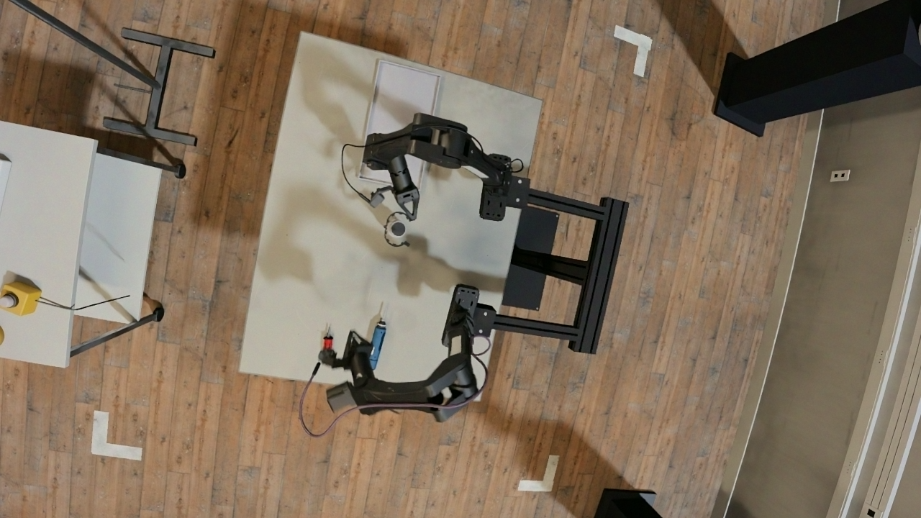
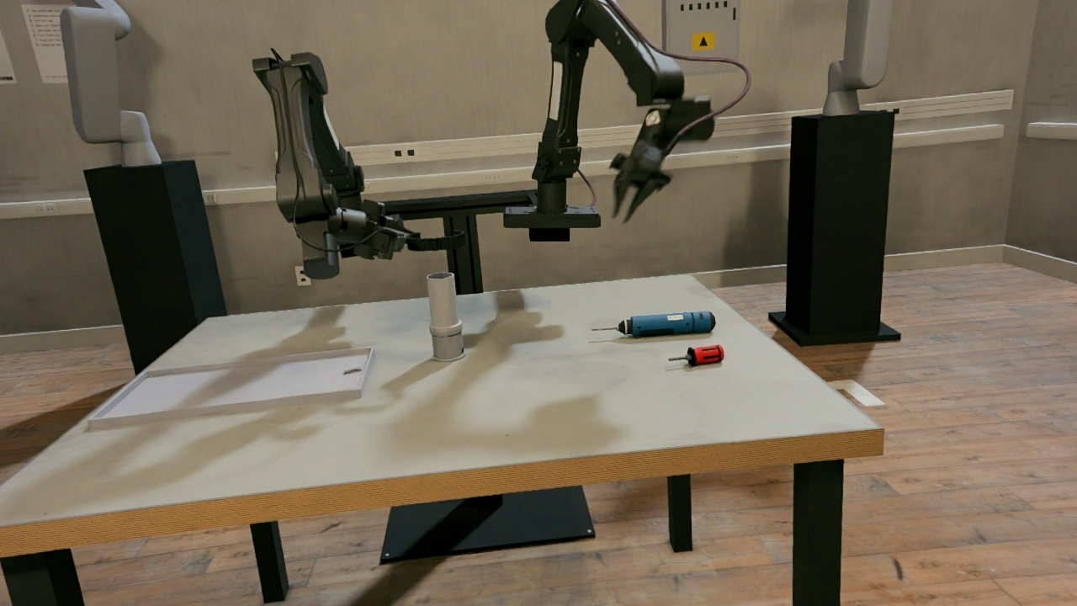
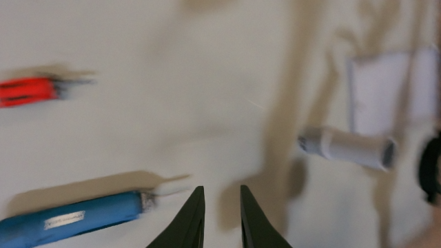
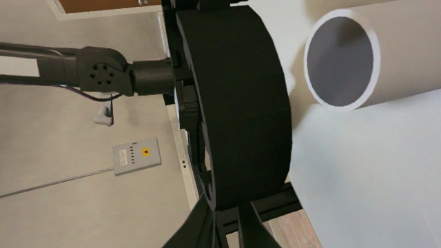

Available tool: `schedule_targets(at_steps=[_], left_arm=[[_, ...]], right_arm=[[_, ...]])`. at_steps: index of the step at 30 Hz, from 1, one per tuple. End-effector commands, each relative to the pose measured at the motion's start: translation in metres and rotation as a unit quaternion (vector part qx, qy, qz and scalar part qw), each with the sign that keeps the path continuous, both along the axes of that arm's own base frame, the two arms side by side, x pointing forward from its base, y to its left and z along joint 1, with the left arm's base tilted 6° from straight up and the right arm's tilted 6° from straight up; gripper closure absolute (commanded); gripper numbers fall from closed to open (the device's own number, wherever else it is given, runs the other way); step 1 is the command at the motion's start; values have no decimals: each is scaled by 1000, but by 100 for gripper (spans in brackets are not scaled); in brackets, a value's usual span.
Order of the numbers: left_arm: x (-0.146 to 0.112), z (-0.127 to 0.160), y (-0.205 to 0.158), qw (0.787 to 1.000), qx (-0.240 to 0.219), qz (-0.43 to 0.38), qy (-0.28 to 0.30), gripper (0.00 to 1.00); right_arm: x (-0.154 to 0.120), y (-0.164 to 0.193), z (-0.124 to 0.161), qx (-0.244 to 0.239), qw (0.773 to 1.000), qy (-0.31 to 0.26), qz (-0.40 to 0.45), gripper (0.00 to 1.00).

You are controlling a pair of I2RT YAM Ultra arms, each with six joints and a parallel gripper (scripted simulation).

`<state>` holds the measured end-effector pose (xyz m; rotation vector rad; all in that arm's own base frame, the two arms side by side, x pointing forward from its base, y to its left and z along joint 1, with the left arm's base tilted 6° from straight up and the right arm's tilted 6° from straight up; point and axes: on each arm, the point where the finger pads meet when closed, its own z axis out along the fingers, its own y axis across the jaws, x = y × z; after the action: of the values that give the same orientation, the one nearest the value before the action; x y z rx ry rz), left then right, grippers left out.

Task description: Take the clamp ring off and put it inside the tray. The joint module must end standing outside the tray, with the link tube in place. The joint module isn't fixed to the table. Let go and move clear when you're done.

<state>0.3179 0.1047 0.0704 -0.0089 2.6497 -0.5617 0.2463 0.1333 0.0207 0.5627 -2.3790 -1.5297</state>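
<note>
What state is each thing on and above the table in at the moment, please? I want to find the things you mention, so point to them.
clamp ring (image 1: pixel 386 229) (image 2: pixel 437 243) (image 3: pixel 428 169) (image 4: pixel 244 103): off, held above the table
right hand (image 1: pixel 411 217) (image 2: pixel 412 239) (image 4: pixel 225 203): shut on the clamp ring
left hand (image 1: pixel 352 333) (image 2: pixel 622 216) (image 3: pixel 220 187): slightly open, empty
joint module (image 1: pixel 398 241) (image 2: pixel 448 346) (image 3: pixel 311 139): upright, outside the tray
tube (image 1: pixel 390 231) (image 2: pixel 442 301) (image 3: pixel 358 148) (image 4: pixel 406 55): in place, upright
tray (image 1: pixel 411 83) (image 2: pixel 225 384) (image 3: pixel 379 89): flat, one small piece inside
blue tool (image 1: pixel 378 344) (image 2: pixel 670 324) (image 3: pixel 93 213): lying down
red tool (image 1: pixel 327 341) (image 2: pixel 705 354) (image 3: pixel 27 91): lying down

In the exterior view, the tray (image 1: pixel 405 83) (image 2: pixel 248 380) (image 3: pixel 375 93) lies left on the worktop (image 1: pixel 321 257) (image 2: pixel 481 422) (image 3: pixel 172 114) (image 4: pixel 344 155); the joint module (image 1: pixel 393 239) (image 2: pixel 448 345) (image 3: pixel 313 140), mid-table; the small driver (image 1: pixel 328 342) (image 2: pixel 706 354) (image 3: pixel 27 91), right, before the large driver (image 1: pixel 378 344) (image 2: pixel 670 324) (image 3: pixel 93 214).
</note>
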Motion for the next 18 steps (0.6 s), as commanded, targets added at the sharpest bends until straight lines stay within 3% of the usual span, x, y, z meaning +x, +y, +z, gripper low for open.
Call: schedule_targets(at_steps=[1, 3, 8, 12, 14, 18], left_arm=[[14, 21, 37, 995, 64, 55, -45, 80], [15, 29, 55, 991, 87, 83, -59, 80], [18, 17, 48, 993, 77, 72, -46, 80], [4, 53, 89, 976, 131, 147, -87, 80], [7, 83, 113, 962, 166, 180, -120, 80], [-3, 114, 149, 935, 211, 242, -152, 80]], right_arm=[[6, 7, 14, 12, 1000, -22, 4, 94], [5, 7, 16, 12, 1000, -21, 4, 94], [6, 7, 9, 12, 1000, -21, 4, 94], [5, 8, 19, 13, 1000, -22, 4, 94], [5, 8, 21, 14, 1000, -22, 4, 94], [5, 8, 25, 15, 1000, -23, 4, 94]])
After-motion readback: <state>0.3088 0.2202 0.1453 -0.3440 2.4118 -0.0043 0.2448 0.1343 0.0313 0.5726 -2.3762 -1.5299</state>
